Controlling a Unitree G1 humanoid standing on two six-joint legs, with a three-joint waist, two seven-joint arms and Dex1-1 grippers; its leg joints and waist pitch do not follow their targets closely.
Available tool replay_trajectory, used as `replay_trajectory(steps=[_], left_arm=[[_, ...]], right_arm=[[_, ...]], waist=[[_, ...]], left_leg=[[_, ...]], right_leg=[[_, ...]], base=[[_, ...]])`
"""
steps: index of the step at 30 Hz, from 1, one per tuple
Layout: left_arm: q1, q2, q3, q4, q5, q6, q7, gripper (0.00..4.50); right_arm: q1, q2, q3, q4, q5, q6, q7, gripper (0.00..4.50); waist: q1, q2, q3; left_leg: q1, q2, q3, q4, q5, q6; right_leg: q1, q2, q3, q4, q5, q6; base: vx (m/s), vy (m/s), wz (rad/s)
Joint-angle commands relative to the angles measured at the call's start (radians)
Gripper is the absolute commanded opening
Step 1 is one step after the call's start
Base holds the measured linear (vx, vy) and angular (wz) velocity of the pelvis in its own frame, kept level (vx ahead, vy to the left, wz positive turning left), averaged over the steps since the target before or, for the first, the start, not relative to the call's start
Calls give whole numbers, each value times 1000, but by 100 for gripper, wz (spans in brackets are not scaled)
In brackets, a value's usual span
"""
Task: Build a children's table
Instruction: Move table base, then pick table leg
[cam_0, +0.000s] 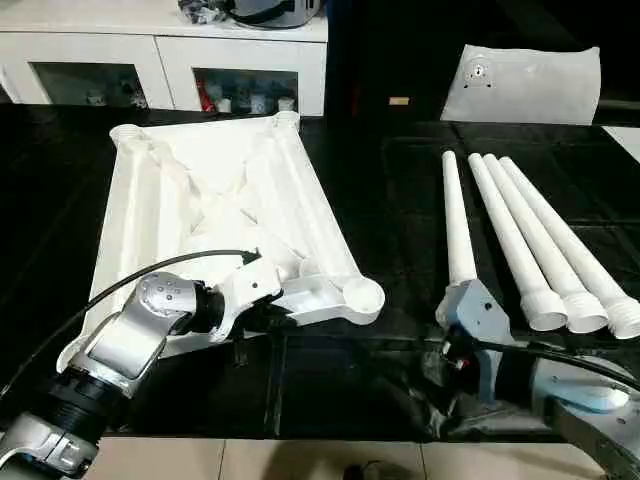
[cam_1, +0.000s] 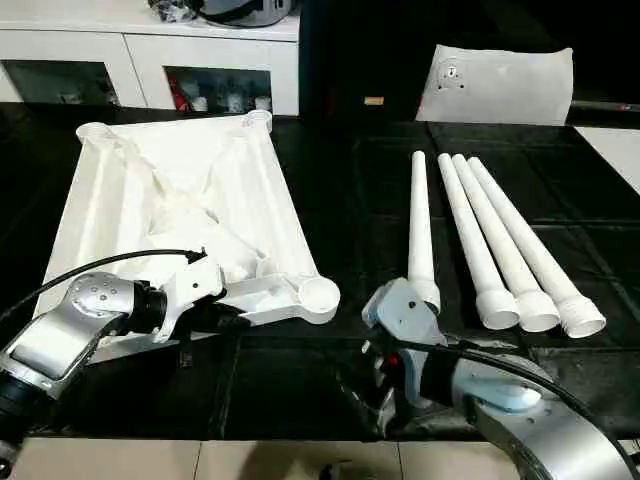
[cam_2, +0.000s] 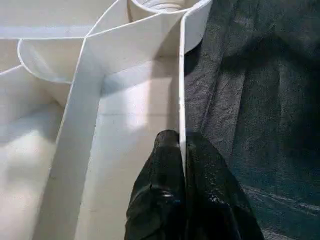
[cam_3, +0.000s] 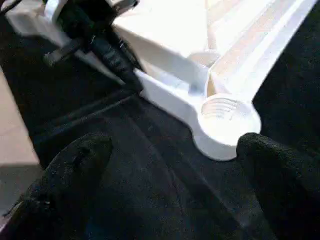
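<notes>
Tabletop (cam_0: 215, 190) lies ribs-up on the black table (cam_0: 390, 200); left gripper (cam_2: 181, 150) pinches its near rim. Right gripper (cam_3: 170, 165) gapes beside four legs (cam_0: 520, 240). Advise steadying firmly.

Left pincer (cam_0: 268, 312) tips hidden under tabletop (cam_0: 215, 190) rim, cabinets (cam_0: 160, 60) cropped, shelf contents indistinct
</notes>
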Motion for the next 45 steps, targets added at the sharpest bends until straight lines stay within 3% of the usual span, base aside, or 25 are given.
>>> replay_trajectory(steps=[1,3,4,7,8,10,13,15,21,24,25,27,28,33,36,38,42,45], left_arm=[[-6,7,71,-37,-53,-3,-12,61],[1,12,83,-59,-74,-3,-23,91],[13,18,102,-96,-101,9,-31,91],[18,21,113,-113,-113,21,-31,119],[31,24,137,-149,-121,38,-14,130],[41,24,158,-181,-128,55,8,144],[63,9,209,-276,-167,135,65,182],[80,-1,218,-353,-183,201,100,189],[121,-20,200,-496,-208,285,140,231],[138,-20,186,-555,-228,330,149,238],[145,-17,182,-579,-232,350,155,238],[152,-10,176,-595,-232,363,156,238],[156,-3,174,-610,-235,378,156,238],[167,17,175,-646,-238,414,159,238],[166,23,174,-655,-243,431,168,238],[164,27,171,-657,-245,436,169,238],[162,30,169,-661,-247,443,170,244],[162,30,170,-665,-248,447,173,244]], right_arm=[[-37,36,-42,38,-36,-40,-65,450],[-61,53,-53,57,-44,-45,-88,450],[-117,95,-78,103,-57,-25,-152,450],[-142,118,-88,128,-75,-22,-193,450],[-207,149,-94,196,-143,-28,-288,450],[-267,164,-100,254,-179,38,-352,450],[-400,206,-126,401,-160,138,-383,450],[-476,221,-130,513,-170,178,-403,450],[-616,252,-141,784,-208,198,-447,450],[-684,259,-154,957,-229,177,-469,450],[-710,265,-171,1033,-234,161,-485,450],[-724,268,-186,1077,-233,152,-497,450],[-734,265,-196,1117,-235,137,-514,450],[-748,263,-221,1202,-231,129,-512,450],[-774,272,-246,1281,-214,111,-498,450],[-781,277,-257,1315,-201,110,-483,450],[-783,286,-285,1349,-182,106,-475,410],[-792,297,-315,1375,-160,105,-460,372]], waist=[[7,-2,-50],[7,-3,-49],[5,-1,-50],[8,0,-48],[8,3,-52],[6,-3,-52],[5,5,-55],[6,-4,-55],[10,0,-59],[16,-2,-63],[17,-9,-63],[23,-8,-63],[24,-13,-62],[26,-17,-62],[24,-15,-59],[24,-16,-59],[26,-15,-57],[26,-16,-60]], left_leg=[[-32,58,-9,-93,-52,42],[-29,59,-8,-94,-70,28],[-30,59,-10,-95,-69,21],[-24,55,-4,-94,-78,15],[-26,57,-6,-95,-58,5],[-28,53,-4,-96,-43,-6],[-26,53,-2,-90,-36,-13],[-28,53,1,-89,-18,-10],[-30,53,6,-85,33,-3],[-29,51,10,-83,38,-4],[-33,50,12,-83,42,-4],[-34,49,17,-80,49,2],[-36,48,22,-79,52,9],[-41,48,22,-78,34,8],[-46,45,24,-76,-5,3],[-42,44,25,-75,-24,3],[-38,45,27,-75,-52,3],[-40,51,30,-77,-41,0]], right_leg=[[60,-83,58,-73,-374,-177],[58,-81,55,-74,-390,-178],[59,-81,55,-67,-376,-190],[54,-76,55,-73,-393,-180],[56,-76,53,-65,-371,-185],[59,-72,51,-63,-356,-184],[62,-73,51,-55,-313,-213],[64,-73,50,-54,-299,-220],[66,-68,47,-46,-229,-235],[65,-71,48,-42,-220,-245],[65,-70,47,-40,-218,-248],[63,-70,47,-41,-211,-246],[63,-67,48,-43,-206,-241],[61,-65,43,-41,-251,-214],[59,-64,40,-51,-330,-183],[54,-62,38,-56,-367,-171],[48,-60,33,-64,-430,-142],[48,-59,32,-58,-397,-147]], base=[[0,0,0],[0,0,0],[0,0,0],[0,0,0],[0,0,0],[0,0,0],[0,0,0],[0,0,0],[0,0,0],[0,0,0],[0,0,0],[0,0,0],[0,0,0],[0,0,0],[0,0,0],[0,0,0],[0,0,0],[0,0,0]])
